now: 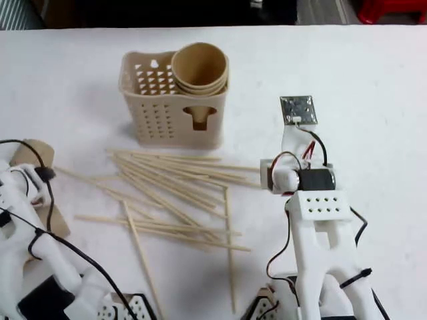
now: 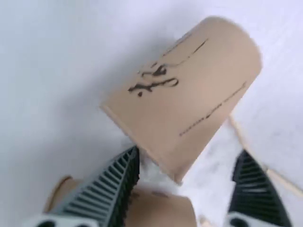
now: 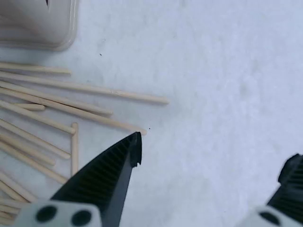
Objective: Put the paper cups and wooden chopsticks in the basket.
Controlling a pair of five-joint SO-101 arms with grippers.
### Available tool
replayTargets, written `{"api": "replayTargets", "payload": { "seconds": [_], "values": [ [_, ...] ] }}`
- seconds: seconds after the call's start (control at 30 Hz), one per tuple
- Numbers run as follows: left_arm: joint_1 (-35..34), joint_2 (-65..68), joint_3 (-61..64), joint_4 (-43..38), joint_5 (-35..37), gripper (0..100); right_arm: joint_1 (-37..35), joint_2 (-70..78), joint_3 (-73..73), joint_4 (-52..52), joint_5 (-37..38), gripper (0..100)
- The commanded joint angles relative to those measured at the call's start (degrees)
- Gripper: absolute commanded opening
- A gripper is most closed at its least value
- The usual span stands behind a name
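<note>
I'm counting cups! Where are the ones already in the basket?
In the high view, the stacked cups stand upright in the right end of the basket, behind the scattered chopsticks.

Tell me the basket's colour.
The basket is beige, with perforated walls; the high view shows it best.

Cups point(image 1: 200, 67) stacked in basket point(image 1: 157, 110), chopsticks point(image 1: 173, 197) strewn on table point(image 1: 373, 80) before it, another cup point(image 2: 184, 109) lying at left

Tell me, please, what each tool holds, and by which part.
Nothing is gripped. The left tool is open around a paper cup; the right tool is open, empty.
</note>
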Motion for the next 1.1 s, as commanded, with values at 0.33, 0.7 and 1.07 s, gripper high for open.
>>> {"api": "replayTargets", "payload": {
  "seconds": [0.33,0.7,1.07],
  "values": [
    [9.80,-2.68,-5.10,-2.73,0.26,3,0.13,-0.13,-0.26,-1.01,-0.26,44.0],
    [12.70,-2.77,-19.52,4.04,-11.78,2,0.13,-0.13,-0.26,-1.01,-0.09,44.0],
    [31.34,-2.68,-50.46,32.26,-16.44,2,0.22,-0.13,-0.26,-1.01,-0.44,44.0]
  ]
}}
